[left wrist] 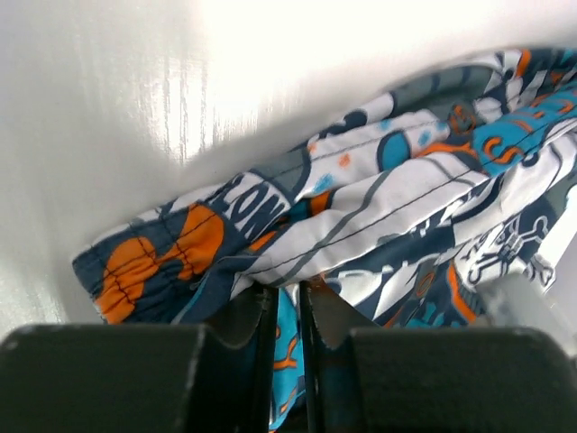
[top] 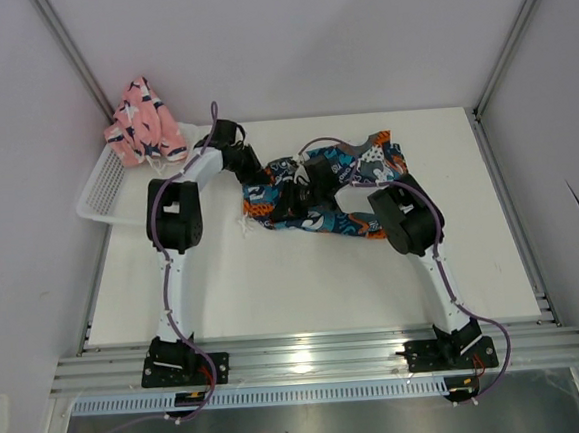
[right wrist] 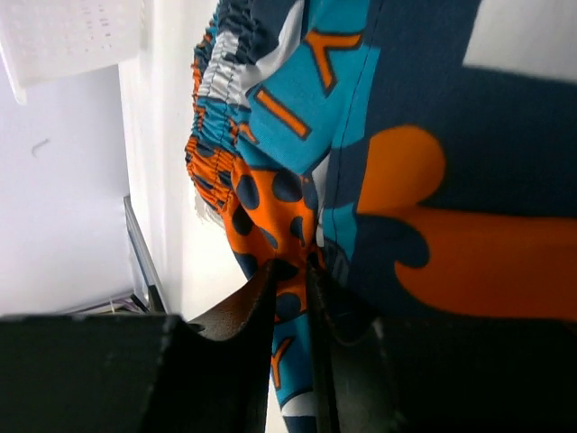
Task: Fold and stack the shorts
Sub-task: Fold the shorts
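The printed shorts [top: 360, 159], in blue, orange, white and grey, lie crumpled across the middle of the table. My left gripper [top: 260, 184] sits at their left end. In the left wrist view its jaws [left wrist: 287, 293] are nearly together with a fold of the printed shorts [left wrist: 379, 216] between them. My right gripper [top: 296, 198] is close beside it, at the near left edge of the cloth. In the right wrist view it [right wrist: 293, 266] pinches an orange dotted fold of the shorts [right wrist: 451, 180] beside the gathered waistband. The pink shorts [top: 144, 123] lie bunched on the basket at the far left.
A white mesh basket [top: 102, 191] stands at the table's far left corner, also seen in the right wrist view as the basket [right wrist: 72, 36]. Walls with metal rails enclose the table on the left, back and right. Both arms reach in from the near edge.
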Controlling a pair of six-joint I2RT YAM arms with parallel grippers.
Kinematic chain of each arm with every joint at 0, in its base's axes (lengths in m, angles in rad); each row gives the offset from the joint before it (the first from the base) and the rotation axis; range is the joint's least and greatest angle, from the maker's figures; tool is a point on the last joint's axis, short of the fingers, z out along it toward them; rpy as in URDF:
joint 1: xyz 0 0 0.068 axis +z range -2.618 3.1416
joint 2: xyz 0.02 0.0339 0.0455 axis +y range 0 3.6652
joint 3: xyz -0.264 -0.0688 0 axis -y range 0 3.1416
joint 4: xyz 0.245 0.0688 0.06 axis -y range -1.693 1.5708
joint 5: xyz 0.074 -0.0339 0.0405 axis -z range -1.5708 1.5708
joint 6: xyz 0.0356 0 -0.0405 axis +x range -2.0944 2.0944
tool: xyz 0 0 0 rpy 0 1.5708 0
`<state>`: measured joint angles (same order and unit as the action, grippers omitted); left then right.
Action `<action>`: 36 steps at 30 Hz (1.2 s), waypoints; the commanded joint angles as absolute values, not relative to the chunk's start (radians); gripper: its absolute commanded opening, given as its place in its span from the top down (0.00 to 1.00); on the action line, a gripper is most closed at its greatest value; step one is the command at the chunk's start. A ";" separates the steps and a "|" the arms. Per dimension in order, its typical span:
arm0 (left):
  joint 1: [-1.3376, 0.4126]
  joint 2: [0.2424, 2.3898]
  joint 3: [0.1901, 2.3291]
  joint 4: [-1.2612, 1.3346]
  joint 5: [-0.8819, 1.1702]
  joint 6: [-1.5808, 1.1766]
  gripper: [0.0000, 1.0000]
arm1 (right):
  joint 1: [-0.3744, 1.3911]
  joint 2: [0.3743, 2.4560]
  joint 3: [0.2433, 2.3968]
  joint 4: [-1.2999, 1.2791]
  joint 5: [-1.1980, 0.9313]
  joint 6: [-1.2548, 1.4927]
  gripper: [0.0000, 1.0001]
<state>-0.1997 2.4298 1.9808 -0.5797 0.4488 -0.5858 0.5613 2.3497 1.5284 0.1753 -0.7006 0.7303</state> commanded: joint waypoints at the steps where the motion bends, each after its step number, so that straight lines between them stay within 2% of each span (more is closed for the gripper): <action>1: -0.192 2.425 2.011 -0.540 0.397 -0.624 0.83 | 0.601 2.315 1.464 0.092 -0.653 0.695 0.77; 8: -0.196 2.419 2.005 -0.587 0.310 -0.643 0.86 | 0.623 2.296 1.396 0.112 -0.655 0.712 0.79; 13: -0.206 2.210 1.743 -0.501 0.241 -0.672 0.86 | 0.634 2.232 1.294 0.136 -0.658 0.703 0.79; 14: -0.206 2.172 1.620 -0.474 0.239 -0.679 0.86 | 0.635 2.217 1.273 0.140 -0.652 0.696 0.79; 18: -0.206 2.053 1.496 -0.426 0.224 -0.689 0.84 | 0.638 2.145 1.200 0.140 -0.643 0.681 0.79; 27: -0.207 1.922 1.461 -0.468 0.259 -0.649 0.59 | 0.669 2.057 1.192 0.097 -0.589 0.630 0.76; 29: -0.207 1.882 1.447 -0.471 0.261 -0.644 0.47 | 0.672 2.048 1.189 0.112 -0.578 0.634 0.74; 30: -0.209 1.834 1.415 -0.469 0.258 -0.638 0.36 | 0.673 2.042 1.187 0.118 -0.572 0.634 0.74; 31: -0.209 1.809 1.401 -0.471 0.252 -0.640 0.32 | 0.676 2.037 1.187 0.123 -0.560 0.632 0.73; 36: -0.210 1.648 1.224 -0.422 0.235 -0.675 0.30 | 0.676 2.023 1.184 0.147 -0.537 0.630 0.73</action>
<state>-0.2066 1.7466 1.2964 -0.4610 0.2520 -0.6571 0.6708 2.0773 1.1912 0.1280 -0.5747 0.6525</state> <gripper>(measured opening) 0.701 0.272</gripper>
